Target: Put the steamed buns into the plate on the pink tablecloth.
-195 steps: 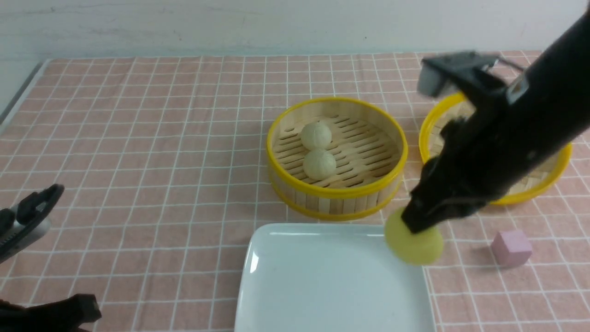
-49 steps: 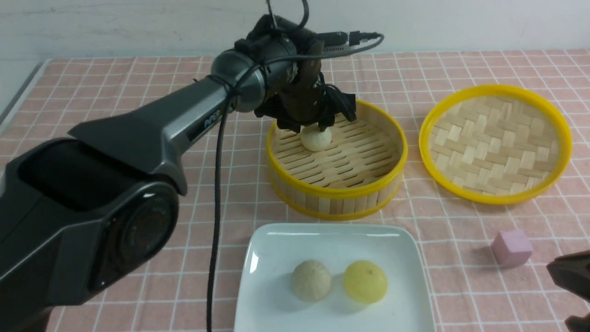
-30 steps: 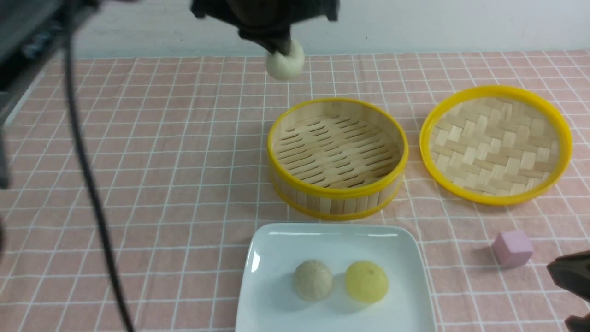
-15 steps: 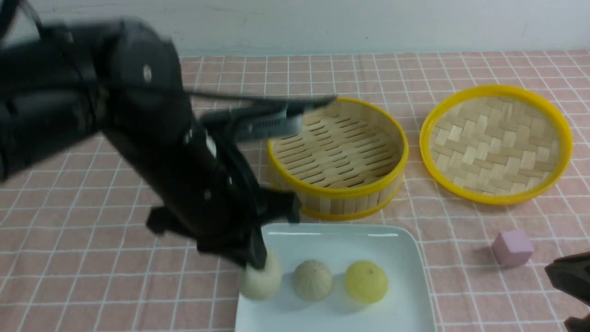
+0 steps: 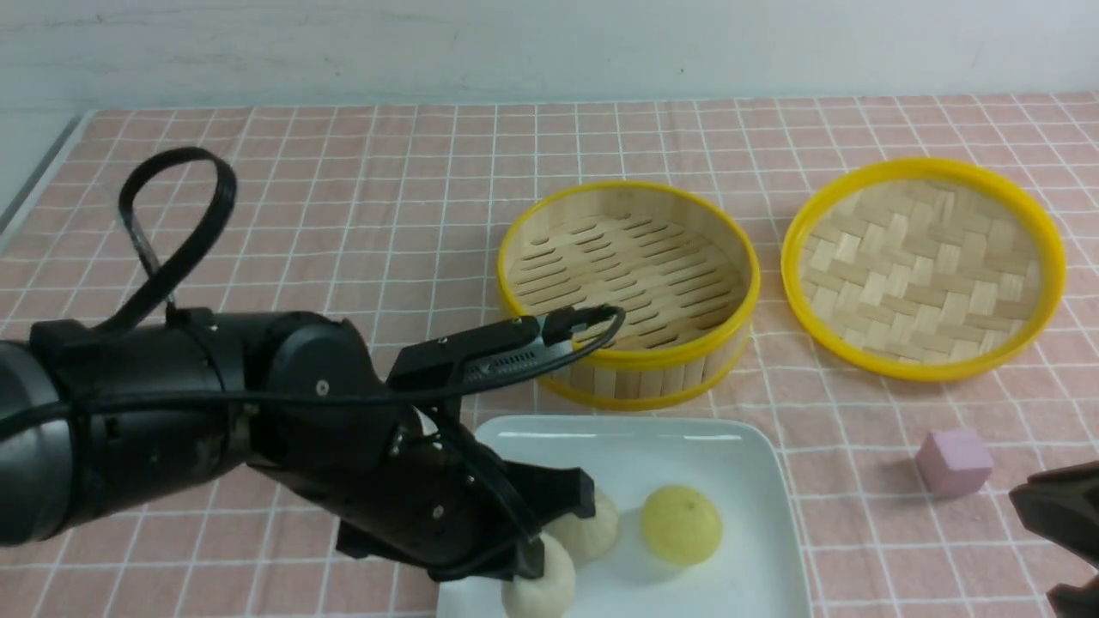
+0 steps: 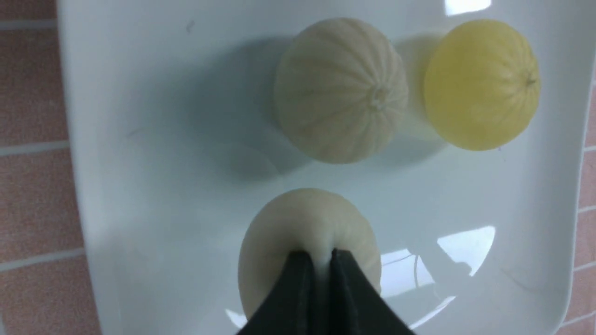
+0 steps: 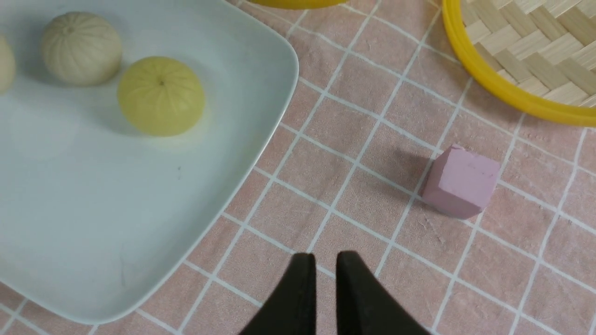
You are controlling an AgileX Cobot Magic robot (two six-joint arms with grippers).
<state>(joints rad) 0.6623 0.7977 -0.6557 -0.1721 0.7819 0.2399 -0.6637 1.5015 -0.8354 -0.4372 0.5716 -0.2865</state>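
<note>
In the half-second just gone, the left arm has dropped lower and drawn toward the robot's side, bringing the last bun (image 6: 309,223) in from the left rim of the white square plate (image 5: 747,481) to its near-left part. The left gripper (image 6: 320,255) is closed tight on that bun, its two dark fingers pinching a ridge of dough at the top. From where the cameras sit, it is hard to say whether the bun's base already touches the glaze or hangs just above it. Close behind it on the plate lie a pale bun (image 5: 597,525) and a yellow bun (image 5: 681,524), side by side. The bamboo steamer (image 5: 631,356) beyond stands empty on the pink tablecloth (image 5: 343,215), its woven lid (image 5: 923,266) to the right. The right gripper (image 7: 321,260) waits off the plate near a pink cube (image 5: 953,462), fingers drawn almost together on nothing. Two buns look delivered; only releasing the third and pulling clear appears to remain.
</note>
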